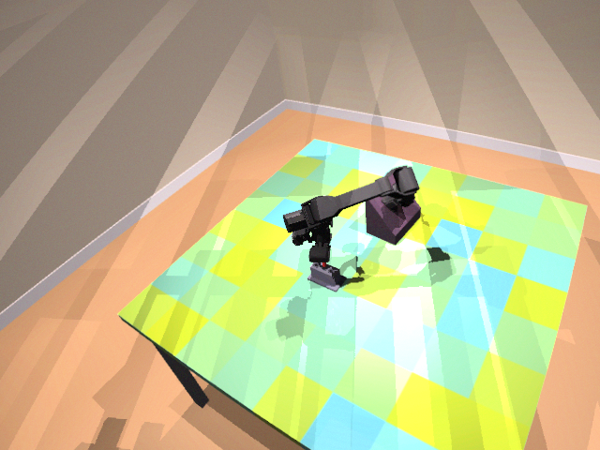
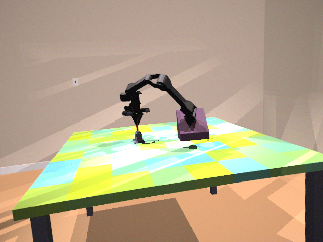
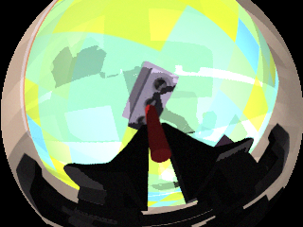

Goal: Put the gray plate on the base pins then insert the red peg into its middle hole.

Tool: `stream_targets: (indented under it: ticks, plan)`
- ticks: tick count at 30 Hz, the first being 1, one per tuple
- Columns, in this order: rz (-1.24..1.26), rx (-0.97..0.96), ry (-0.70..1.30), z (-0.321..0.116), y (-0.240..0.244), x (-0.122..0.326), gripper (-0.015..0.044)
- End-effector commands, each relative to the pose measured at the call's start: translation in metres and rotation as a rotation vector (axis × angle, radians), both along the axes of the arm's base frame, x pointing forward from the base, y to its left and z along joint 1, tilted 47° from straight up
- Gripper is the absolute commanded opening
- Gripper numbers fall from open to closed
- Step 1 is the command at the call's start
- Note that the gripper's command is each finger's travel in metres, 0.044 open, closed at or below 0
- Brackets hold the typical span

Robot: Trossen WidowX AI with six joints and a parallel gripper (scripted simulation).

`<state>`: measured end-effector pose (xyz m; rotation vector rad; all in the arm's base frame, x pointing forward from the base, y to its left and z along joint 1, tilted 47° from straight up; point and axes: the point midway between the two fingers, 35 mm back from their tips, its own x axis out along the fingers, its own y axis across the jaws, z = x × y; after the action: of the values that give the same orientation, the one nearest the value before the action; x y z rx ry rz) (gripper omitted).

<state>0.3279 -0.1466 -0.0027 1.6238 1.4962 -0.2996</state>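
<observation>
My gripper (image 1: pixel 321 262) (image 2: pixel 137 124) (image 3: pixel 154 128), nearly closed, pinches the red peg (image 1: pixel 323 264) (image 2: pixel 137 127) (image 3: pixel 156 137) roughly upright, its lower end free to enter the middle hole. The gray plate (image 1: pixel 325 276) (image 2: pixel 138 136) (image 3: pixel 157 90) sits left of my arm's purple stand (image 2: pixel 194 136) (image 1: pixel 381 227), apparently seated so its holes face up; I can't tell whether the tip has entered.

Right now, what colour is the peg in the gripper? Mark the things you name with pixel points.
The peg (image 1: pixel 323 264) (image 2: pixel 137 125) (image 3: pixel 156 134) is red; wrist view shows it best.
</observation>
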Motion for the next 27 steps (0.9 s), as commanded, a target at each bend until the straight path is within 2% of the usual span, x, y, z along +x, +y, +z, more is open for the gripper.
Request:
stream_targets:
  ticks: [1, 27]
  plan:
    - [0.005, -0.003, 0.002, -0.0014, -0.0006, -0.0011, 0.0]
    - [0.005, -0.003, 0.003, -0.0022, -0.0009, -0.0027, 0.0]
